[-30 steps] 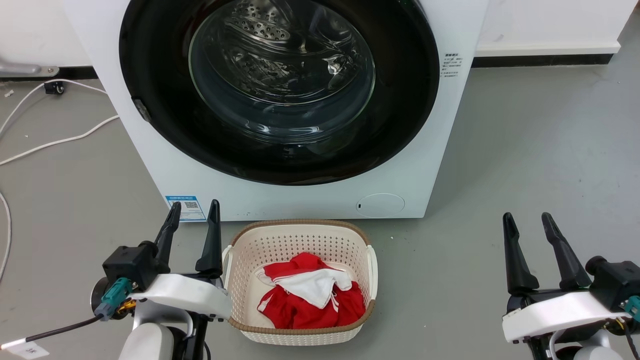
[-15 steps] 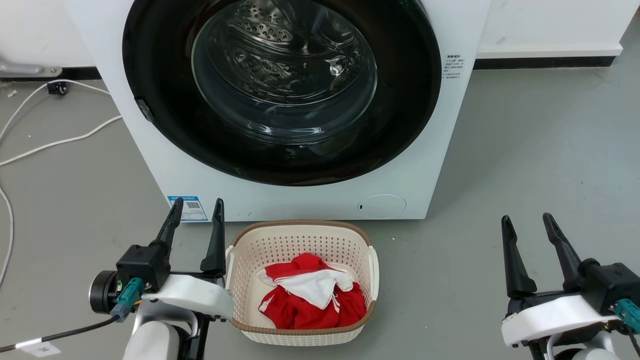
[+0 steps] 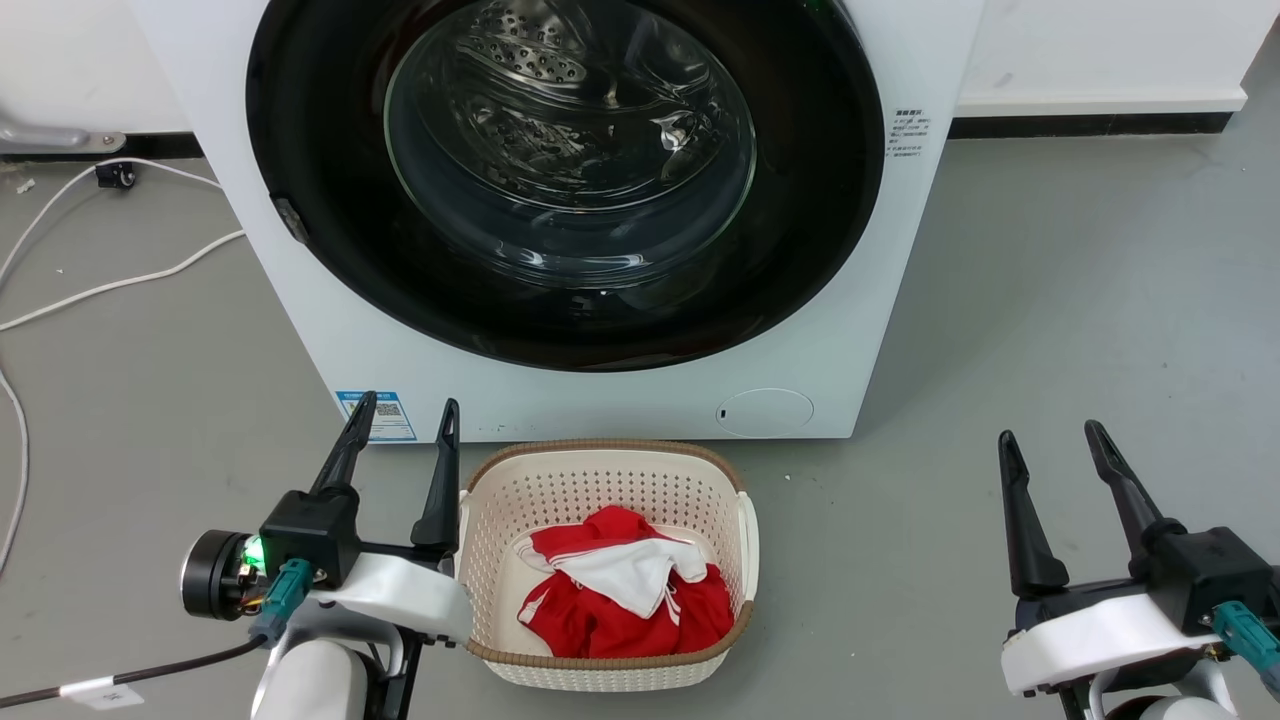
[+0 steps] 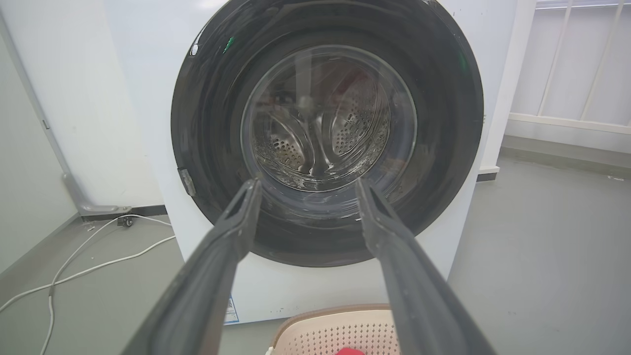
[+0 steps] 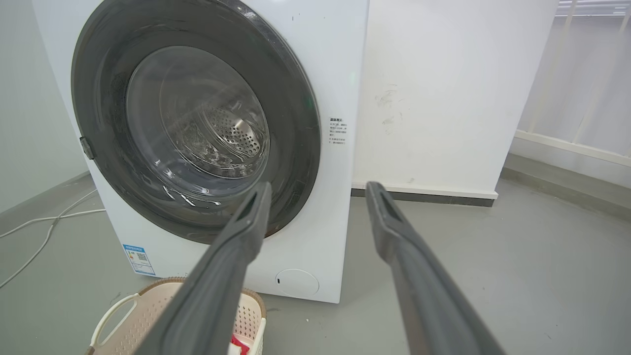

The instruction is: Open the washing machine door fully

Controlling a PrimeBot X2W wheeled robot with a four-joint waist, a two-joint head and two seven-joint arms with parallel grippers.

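Indoors, smooth grey floor (image 3: 1050, 300) by a white wall (image 3: 1100, 40) bears the white washing machine (image 3: 600, 405), glossy black round door (image 3: 810, 250) shut, left tool (image 3: 408, 400) and right tool (image 3: 1047, 430) spread.

Reads as a bare laundry test room: white washing machine (image 3: 600, 405), cream laundry basket (image 3: 610, 446) of clothes (image 3: 600, 610), plain grey floor (image 3: 1050, 300), white walls (image 5: 443, 98), loose cables (image 3: 190, 262) trailing.

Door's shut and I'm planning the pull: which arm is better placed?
Likely left. The door's grey tab sits on its left edge, nearer the open left gripper; the right gripper is off to the washer's right.
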